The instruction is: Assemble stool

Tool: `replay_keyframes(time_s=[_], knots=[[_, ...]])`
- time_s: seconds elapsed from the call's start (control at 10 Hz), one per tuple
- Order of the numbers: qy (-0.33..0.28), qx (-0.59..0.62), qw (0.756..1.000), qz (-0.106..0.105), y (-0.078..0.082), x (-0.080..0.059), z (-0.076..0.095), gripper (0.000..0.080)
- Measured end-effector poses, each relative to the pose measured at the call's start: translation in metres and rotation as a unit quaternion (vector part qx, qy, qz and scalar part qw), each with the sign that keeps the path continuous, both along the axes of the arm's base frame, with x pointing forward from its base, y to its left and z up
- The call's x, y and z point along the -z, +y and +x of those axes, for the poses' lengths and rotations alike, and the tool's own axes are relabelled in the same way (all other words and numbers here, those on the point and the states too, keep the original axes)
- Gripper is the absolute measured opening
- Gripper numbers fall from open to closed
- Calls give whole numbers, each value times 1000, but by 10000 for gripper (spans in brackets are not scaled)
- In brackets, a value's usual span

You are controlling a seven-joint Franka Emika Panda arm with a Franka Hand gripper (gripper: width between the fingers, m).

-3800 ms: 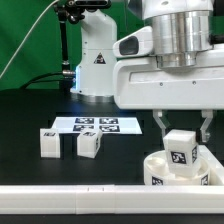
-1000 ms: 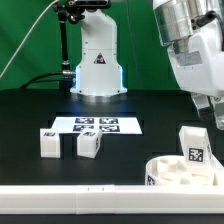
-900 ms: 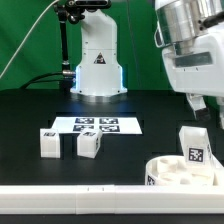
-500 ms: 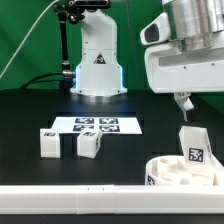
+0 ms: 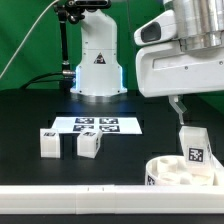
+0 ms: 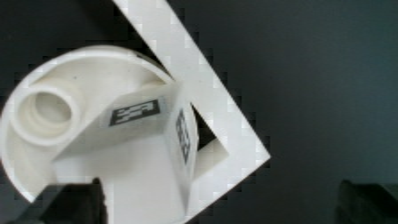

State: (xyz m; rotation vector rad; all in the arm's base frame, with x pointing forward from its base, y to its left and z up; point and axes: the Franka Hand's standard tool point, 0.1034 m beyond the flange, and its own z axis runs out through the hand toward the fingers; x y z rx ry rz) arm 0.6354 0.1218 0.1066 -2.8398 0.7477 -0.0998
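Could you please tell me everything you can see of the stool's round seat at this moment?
The seat is a thick, round white piece, plastic by its look, lying flat on the black table at the exterior view's lower right, just behind the long white bar. Its top shows at least one round socket, and it carries black-and-white square tags. One leg stands tilted in it. The open gripper hangs above, apart from it.

We read no words, only square tags on the legs [image 5: 89, 144], seat [image 5: 170, 165] and marker board [image 5: 100, 125]; perhaps a logo on the arm's base [image 5: 97, 62].
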Motion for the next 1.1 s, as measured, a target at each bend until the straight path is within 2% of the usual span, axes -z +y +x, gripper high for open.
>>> replay_keyframes(time_s=[0.3, 0.7, 0.8, 1.1], knots=[[-25, -168, 984, -46, 2, -1, 1, 649], [-43, -288, 955, -61, 0, -1, 1, 649], [-49, -327, 942, -66, -1, -1, 1, 649], [-63, -469, 876, -91, -3, 5, 0, 649]])
